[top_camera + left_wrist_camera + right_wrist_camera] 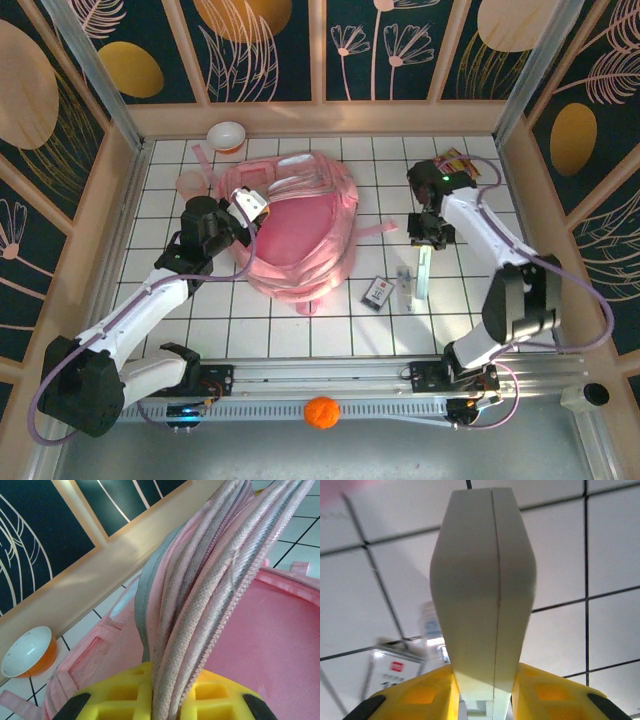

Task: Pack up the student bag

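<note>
**Student bag (pixel 300 240) at table centre; both grippers loaded.**
The student bag lies on the white tiled table (pixel 300 322) with its pink interior facing up. The left gripper (pixel 248 203) is clamped on the bag's zippered rim (pixel 200 605), holding it raised. The right gripper (pixel 430 235), well apart to the bag's right, pinches a slim pale case (pixel 485 580) over the tiles. An orange-and-white bowl (pixel 27 655) stands near the back wall.
</note>
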